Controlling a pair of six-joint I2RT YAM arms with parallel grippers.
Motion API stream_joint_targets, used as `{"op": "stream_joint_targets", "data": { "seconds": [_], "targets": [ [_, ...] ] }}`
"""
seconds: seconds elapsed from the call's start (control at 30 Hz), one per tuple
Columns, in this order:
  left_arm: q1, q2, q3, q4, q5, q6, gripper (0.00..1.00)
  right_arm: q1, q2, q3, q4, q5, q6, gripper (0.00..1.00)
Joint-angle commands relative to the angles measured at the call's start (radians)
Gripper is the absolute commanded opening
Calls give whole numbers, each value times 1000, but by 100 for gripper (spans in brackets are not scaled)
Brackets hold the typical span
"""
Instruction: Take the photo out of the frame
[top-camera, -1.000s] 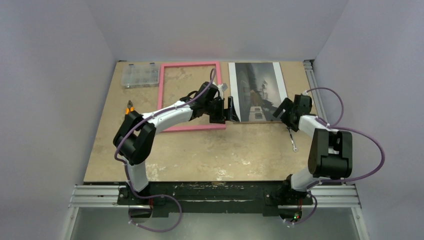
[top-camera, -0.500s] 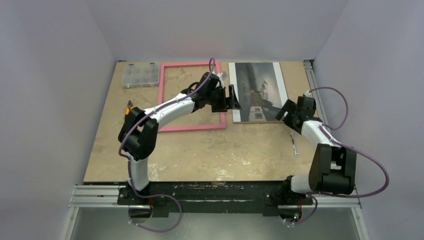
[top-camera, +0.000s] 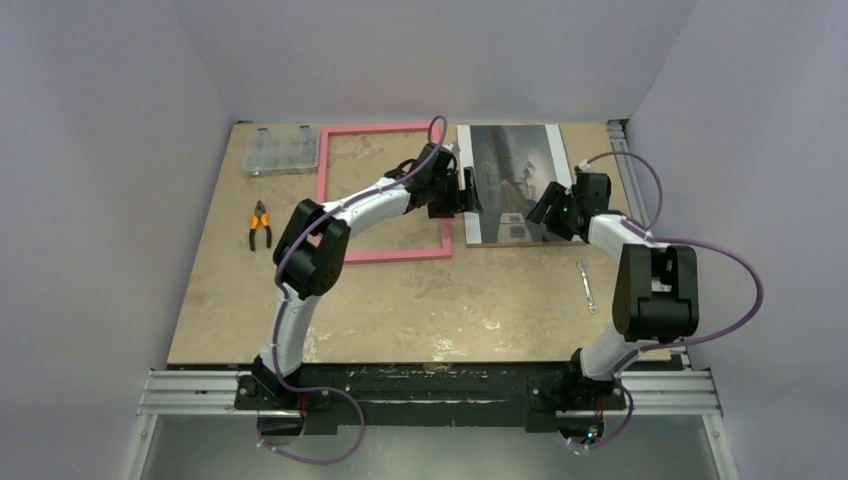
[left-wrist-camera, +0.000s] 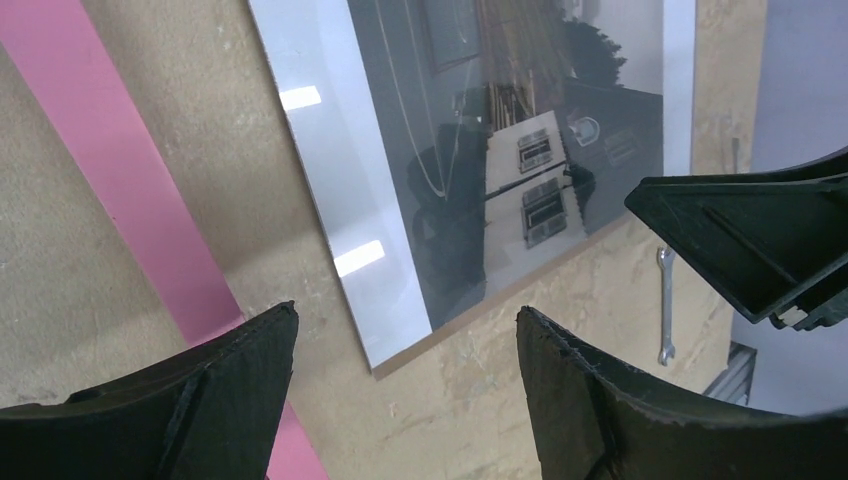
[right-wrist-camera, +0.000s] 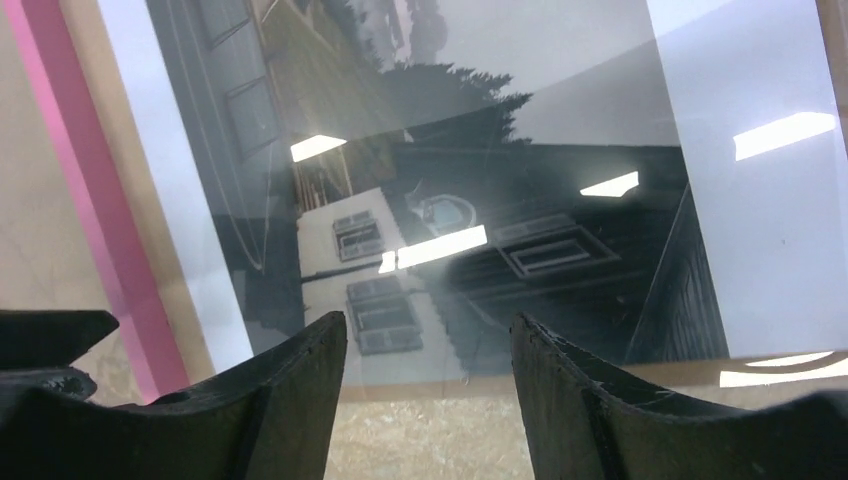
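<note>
While both my arms are reaching toward the far edge of the tabletop (top-camera: 450, 310), I am holding my left pincer (left-wrist-camera: 405, 325) wide open over the left edge of the photo (top-camera: 515, 170), close to its near left corner, and it is gripping nothing. My right pincer (right-wrist-camera: 428, 335) is hanging open too, with a narrower gap, above the photo's near edge, and nothing is sitting between its 2 fingers. The 2 pincers are facing each other, close but not touching. The photo is lying flat and face up at the far edge, right of the middle, outside the pink frame (top-camera: 322, 190). That frame is lying flat just beside it on the left, with a thin strip of tabletop showing between them. A clear compartment box (top-camera: 282, 150) is sitting near the far left corner, orange-handled pliers (top-camera: 260, 224) are lying toward the left edge, and a small wrench (top-camera: 587, 285) is lying toward the right edge.
</note>
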Motion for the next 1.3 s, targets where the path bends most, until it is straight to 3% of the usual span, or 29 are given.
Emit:
{"op": "stream_joint_targets", "data": {
  "seconds": [0.0, 0.13, 0.53, 0.9, 1.27],
  "targets": [
    [-15, 20, 60, -3, -71, 45, 78, -2, 50, 65, 31, 11, -4, 58],
    [-30, 43, 76, -16, -100, 49, 78, -2, 96, 76, 4, 32, -8, 53],
    [-70, 112, 117, -37, -180, -1, 82, -2, 143, 63, -4, 27, -3, 53],
    [-72, 111, 120, 33, -42, -49, 77, -2, 172, 69, -8, 26, -16, 53],
    [-85, 27, 104, 59, -17, -61, 77, -2, 194, 83, -22, 30, -19, 53]
  ]
}}
